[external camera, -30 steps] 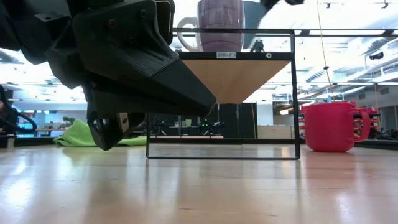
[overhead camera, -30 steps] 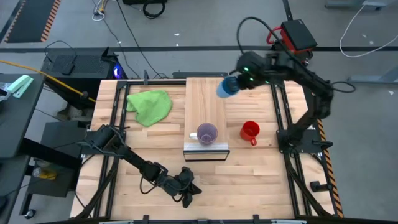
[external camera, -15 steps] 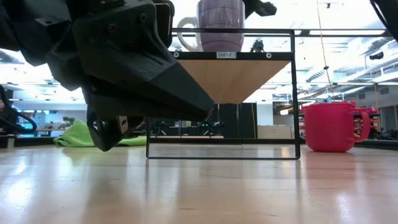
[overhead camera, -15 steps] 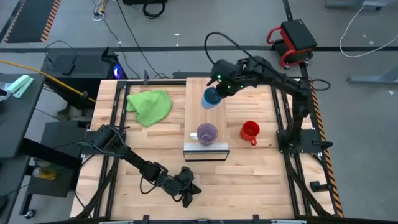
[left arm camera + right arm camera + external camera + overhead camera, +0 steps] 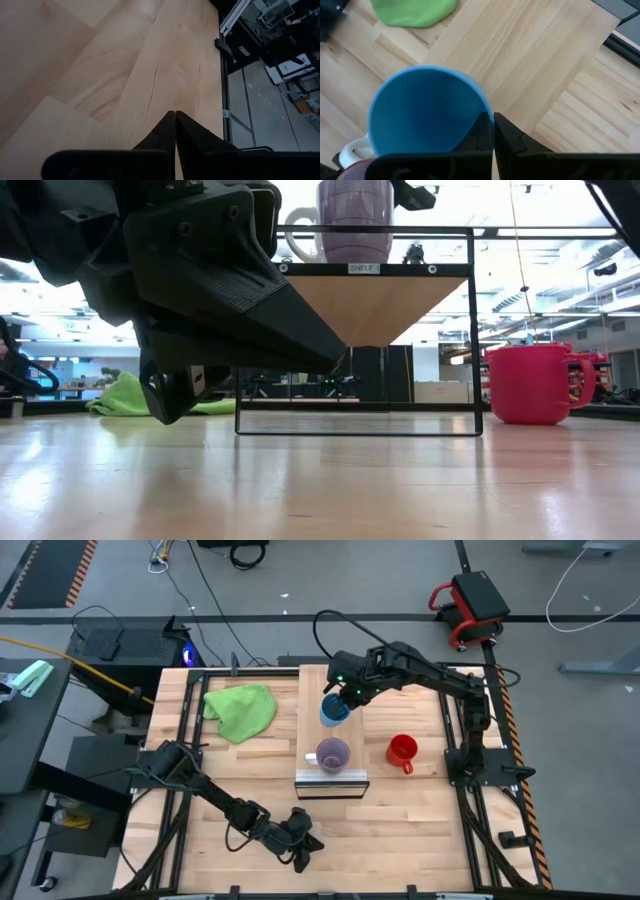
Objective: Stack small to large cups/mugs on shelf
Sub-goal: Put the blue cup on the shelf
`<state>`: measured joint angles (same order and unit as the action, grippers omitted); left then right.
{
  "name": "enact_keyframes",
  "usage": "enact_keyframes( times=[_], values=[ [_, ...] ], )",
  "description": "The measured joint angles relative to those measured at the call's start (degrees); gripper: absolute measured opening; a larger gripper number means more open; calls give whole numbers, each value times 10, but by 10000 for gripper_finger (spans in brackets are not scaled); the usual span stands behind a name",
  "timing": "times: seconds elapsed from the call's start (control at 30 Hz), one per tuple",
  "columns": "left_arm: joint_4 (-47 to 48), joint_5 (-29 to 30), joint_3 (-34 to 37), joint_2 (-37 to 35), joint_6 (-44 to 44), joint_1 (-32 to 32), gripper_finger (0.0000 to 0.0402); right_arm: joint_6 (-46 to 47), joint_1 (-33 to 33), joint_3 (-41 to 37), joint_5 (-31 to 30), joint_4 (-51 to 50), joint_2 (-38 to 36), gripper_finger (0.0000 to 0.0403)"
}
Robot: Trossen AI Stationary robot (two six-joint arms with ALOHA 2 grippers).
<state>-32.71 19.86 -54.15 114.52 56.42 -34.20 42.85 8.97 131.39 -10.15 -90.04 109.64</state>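
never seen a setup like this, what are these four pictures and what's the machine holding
Two dark robot arms work at a wooden table. One picture looks straight down, one looks level across the tabletop, and two come from cameras on the arms' wrists. The right gripper is shut on the rim of a blue cup above the shelf, a raised light-wood plank. A purple cup stands on the shelf. A red mug and green cloth lie on the table. The left gripper rests shut and empty near the table's front edge.

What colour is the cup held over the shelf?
Bright blue cup; clearest in the right wrist view.
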Motion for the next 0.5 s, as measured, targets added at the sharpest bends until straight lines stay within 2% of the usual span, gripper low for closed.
enact_keyframes(
  times=[0.2,0.5],
  values=[
    [0,0,0,0,0,0,24,-5,-14,0,2,0,0,2],
    [0,0,0,0,1,0,13,-9,-14,0,2,0,0,2]
  ],
)
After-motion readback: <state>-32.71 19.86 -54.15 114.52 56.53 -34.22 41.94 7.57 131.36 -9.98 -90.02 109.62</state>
